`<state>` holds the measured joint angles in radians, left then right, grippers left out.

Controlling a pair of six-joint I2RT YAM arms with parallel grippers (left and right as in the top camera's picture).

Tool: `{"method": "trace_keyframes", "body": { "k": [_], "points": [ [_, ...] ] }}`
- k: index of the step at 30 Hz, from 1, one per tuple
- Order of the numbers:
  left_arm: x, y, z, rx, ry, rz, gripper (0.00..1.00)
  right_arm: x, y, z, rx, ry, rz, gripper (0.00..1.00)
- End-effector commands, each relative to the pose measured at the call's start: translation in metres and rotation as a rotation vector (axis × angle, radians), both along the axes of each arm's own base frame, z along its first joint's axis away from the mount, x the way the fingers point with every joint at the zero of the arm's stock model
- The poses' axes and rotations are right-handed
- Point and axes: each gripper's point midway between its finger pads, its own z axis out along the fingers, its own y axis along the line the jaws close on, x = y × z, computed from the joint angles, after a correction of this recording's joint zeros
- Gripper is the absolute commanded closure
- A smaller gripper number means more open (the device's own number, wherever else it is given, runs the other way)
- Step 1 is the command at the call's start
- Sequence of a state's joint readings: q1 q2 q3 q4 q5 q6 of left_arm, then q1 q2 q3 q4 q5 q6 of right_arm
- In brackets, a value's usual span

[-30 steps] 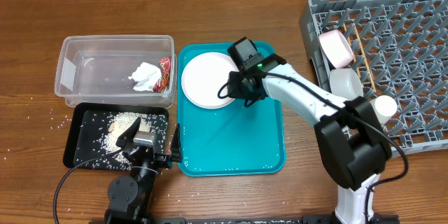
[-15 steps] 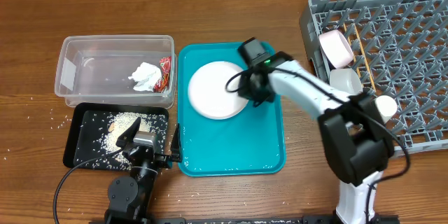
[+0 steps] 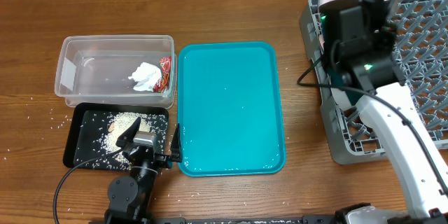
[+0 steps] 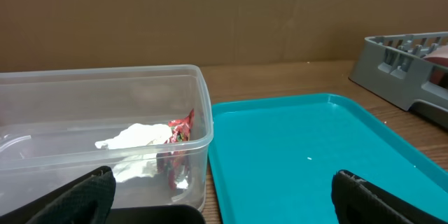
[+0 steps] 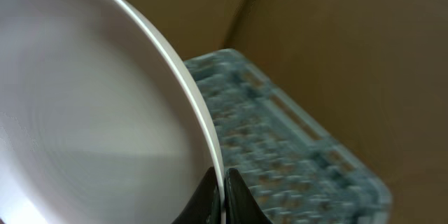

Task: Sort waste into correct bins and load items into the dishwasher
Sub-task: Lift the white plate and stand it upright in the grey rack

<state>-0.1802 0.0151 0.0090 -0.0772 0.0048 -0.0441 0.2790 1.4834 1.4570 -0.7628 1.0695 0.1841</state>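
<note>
Fingers of right gripper (image 5: 222, 185) pinch large round white plate (image 5: 84, 112) by rim, grey plastic dish rack (image 5: 280, 133) beyond. Left gripper (image 4: 222, 196) gapes over black tray (image 4: 301, 147).

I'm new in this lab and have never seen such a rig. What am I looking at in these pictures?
Two robot arms work at a wooden table. One picture looks down from above; the other two come from cameras on the wrists. On the table lie a clear tub holding a tissue and a red wrapper, a black tray with rice crumbs, a teal tray and a grey dish rack. The right arm's fingers clamp the rim of a large white plate by the rack. The left arm's fingers are open, holding nothing.
</note>
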Motion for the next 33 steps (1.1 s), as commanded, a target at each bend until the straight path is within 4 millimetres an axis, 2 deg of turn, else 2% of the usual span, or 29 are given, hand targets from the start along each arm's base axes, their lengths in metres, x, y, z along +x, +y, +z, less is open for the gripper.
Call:
{"method": "trace_keyframes", "body": {
  "k": [1,6,11,14,17,19,22,26,28,30,32,33],
  "points": [
    [0.000,0.002,0.000,0.017,-0.010,0.003,0.00,-0.013,-0.045,0.010,-0.161,0.075,-0.167,0.96],
    [0.000,0.002,0.000,0.017,-0.010,0.003,0.00,-0.009,-0.081,-0.013,-0.171,0.148,-0.259,0.96],
    [0.000,0.002,0.000,0.017,-0.010,0.003,0.00,0.002,-0.099,-0.048,-0.177,0.244,-0.294,0.96],
    [0.000,0.002,0.000,0.017,-0.010,0.003,0.00,0.012,-0.096,-0.075,-0.166,0.321,-0.263,0.96],
    [0.000,0.002,0.000,0.017,-0.010,0.003,0.00,0.016,-0.093,-0.087,-0.165,0.351,-0.251,0.96],
    [0.000,0.002,0.000,0.017,-0.010,0.003,0.00,0.019,-0.091,-0.093,-0.155,0.363,-0.237,0.92],
    [0.000,0.002,0.000,0.017,-0.010,0.003,0.00,0.020,-0.090,-0.093,-0.156,0.366,-0.232,0.80],
    [0.000,0.002,0.000,0.017,-0.010,0.003,0.00,0.024,-0.077,-0.093,-0.162,0.360,-0.201,0.79],
    [0.000,0.002,0.000,0.017,-0.010,0.003,0.00,0.027,-0.066,-0.093,-0.170,0.360,-0.175,0.85],
    [0.000,0.002,0.000,0.017,-0.010,0.003,0.00,0.030,-0.055,-0.093,-0.175,0.357,-0.149,0.86],
    [0.000,0.002,0.000,0.017,-0.010,0.003,0.00,0.033,-0.039,-0.093,-0.182,0.353,-0.112,0.85],
    [0.000,0.002,0.000,0.017,-0.010,0.003,0.00,0.034,-0.034,-0.093,-0.183,0.352,-0.102,0.81]
  ]
}}
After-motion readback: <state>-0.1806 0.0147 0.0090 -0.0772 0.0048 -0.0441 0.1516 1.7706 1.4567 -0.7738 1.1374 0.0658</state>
